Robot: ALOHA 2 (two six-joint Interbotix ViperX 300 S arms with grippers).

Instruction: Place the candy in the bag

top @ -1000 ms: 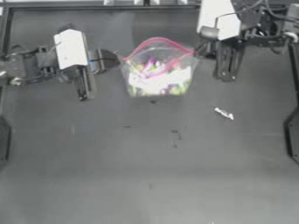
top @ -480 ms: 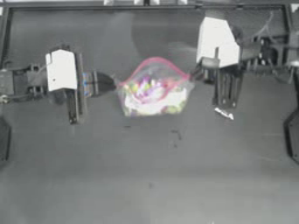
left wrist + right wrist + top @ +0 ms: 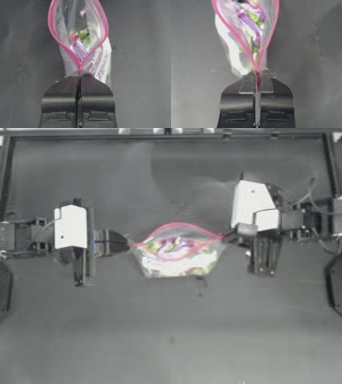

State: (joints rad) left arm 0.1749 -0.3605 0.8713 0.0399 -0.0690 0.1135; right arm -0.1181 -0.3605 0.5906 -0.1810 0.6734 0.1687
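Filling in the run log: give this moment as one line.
left pincer: shut on bag corner | right pincer: shut on opposite corner | bag mouth: open

bag [image 3: 175, 259] mouth open | tools pinch both ends | surrounding table [image 3: 167, 338] seemingly free

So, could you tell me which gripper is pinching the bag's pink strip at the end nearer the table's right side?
The right gripper: it is shut on that end of the bag, while the left gripper clamps the opposite end.
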